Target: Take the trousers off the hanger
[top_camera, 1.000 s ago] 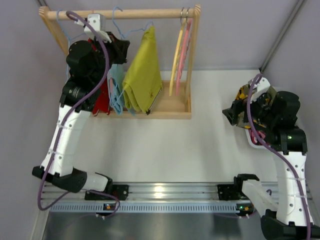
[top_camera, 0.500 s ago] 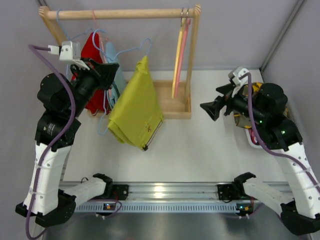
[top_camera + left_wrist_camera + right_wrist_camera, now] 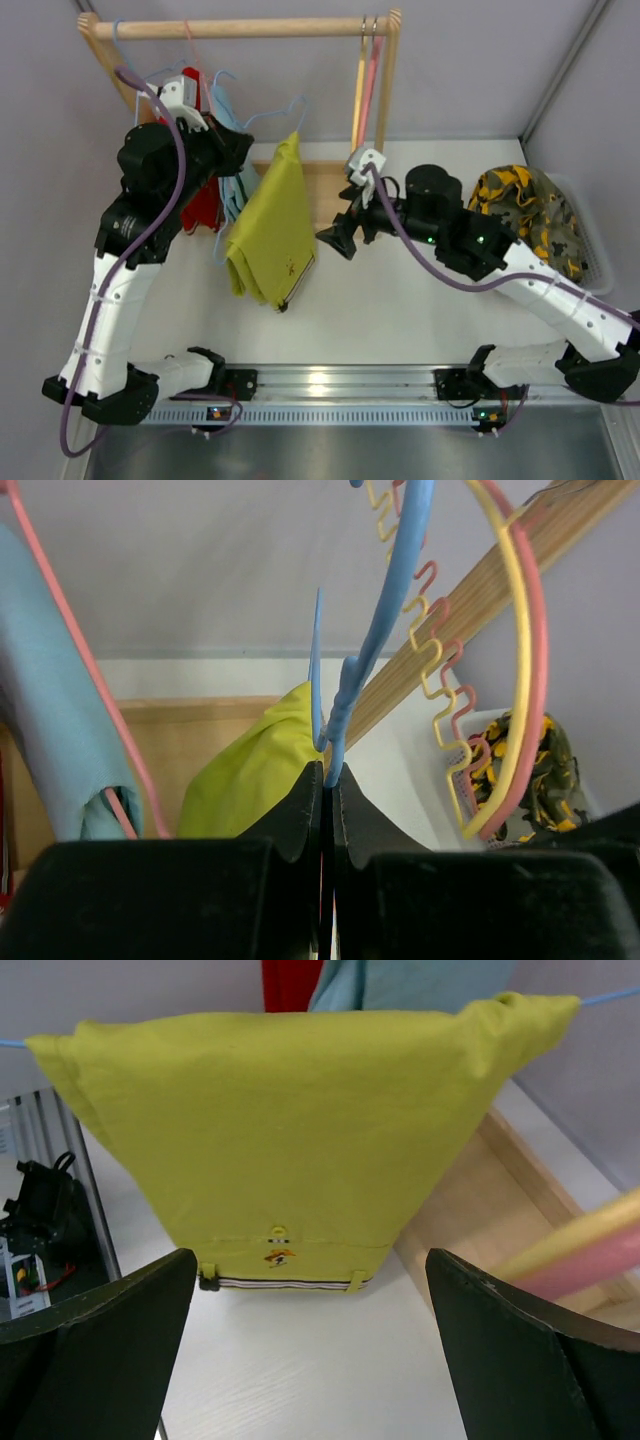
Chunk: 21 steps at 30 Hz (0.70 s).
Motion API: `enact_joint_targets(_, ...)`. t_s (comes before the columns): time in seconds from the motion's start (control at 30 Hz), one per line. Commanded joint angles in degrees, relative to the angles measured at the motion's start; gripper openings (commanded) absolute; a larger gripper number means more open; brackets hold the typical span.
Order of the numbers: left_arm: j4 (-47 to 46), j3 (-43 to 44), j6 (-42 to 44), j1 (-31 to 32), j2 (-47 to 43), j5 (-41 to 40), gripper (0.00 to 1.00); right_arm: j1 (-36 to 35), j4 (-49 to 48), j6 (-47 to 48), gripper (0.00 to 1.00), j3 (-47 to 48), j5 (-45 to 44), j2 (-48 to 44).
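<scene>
Top view: the left claw (image 3: 232, 150) is pressed together on a blue hanger (image 3: 272, 108), held in front of the wooden rack (image 3: 240, 28) with its hook clear of the top rail. The yellow-green trousers (image 3: 270, 225) drape over that hanger, in front of the rack's base. The light blue trousers (image 3: 238, 185) and red trousers (image 3: 200, 205) hang beneath the rack's left end, partly hidden by the arm. The right claw (image 3: 335, 240) sits in front of the rack's right post, pointing at the yellow-green pair. Two empty hangers (image 3: 365, 80), yellow and pink, hang at the rack's right end. Well to the right of the rack, a patterned cloth (image 3: 525, 215) lies in a basket (image 3: 592, 250).

Left wrist view: the left claw (image 3: 325, 780) pinches the blue hanger (image 3: 395, 610) between closed tips. The yellow-green trousers (image 3: 250, 780) hang just behind, the light blue trousers (image 3: 50, 710) at the left.

Right wrist view: the right claw (image 3: 310, 1260) is spread wide and grips nothing. The yellow-green trousers (image 3: 280, 1130) hang above the desk (image 3: 300, 1360), between the fingers but not touching them.
</scene>
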<state>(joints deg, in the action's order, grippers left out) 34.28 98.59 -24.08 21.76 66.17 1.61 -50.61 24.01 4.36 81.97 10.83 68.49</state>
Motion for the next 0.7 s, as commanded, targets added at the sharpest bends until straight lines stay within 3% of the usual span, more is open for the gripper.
enact_joint_targets(0.0, -3.7, 4.15, -0.19, 0.13, 0.45, -4.58, 0.0, -6.33, -5.11, 2.23, 1.0, 0.56, -6.51, 1.29)
enact_joint_targets(0.07, -0.29, 7.47, 1.13, 0.82, 3.5, -10.52, 0.0, -10.2, -6.95, 2.93, 0.99, 0.21, -10.47, 2.78)
enact_joint_targets(0.33, 3.6, 12.15, 3.06, 3.72, 9.67, -15.05, 0.0, -20.22, -16.62, 7.85, 0.99, -4.43, -15.22, 6.22)
enact_joint_targets(0.4, 3.6, 14.35, 3.33, 4.69, 11.08, -16.19, 0.0, -20.76, -19.16, 6.89, 0.99, -6.47, -15.57, 6.22)
enact_joint_targets(0.57, 3.6, 17.34, 3.42, 6.18, 12.75, -16.46, 0.0, -22.51, -36.02, 8.2, 0.99, -17.7, -20.4, 5.69)
enact_joint_targets(0.67, 3.6, 17.43, 2.98, 7.07, 13.02, -16.28, 0.0, -23.66, -39.91, 7.68, 0.99, -18.69, -22.78, 7.7)
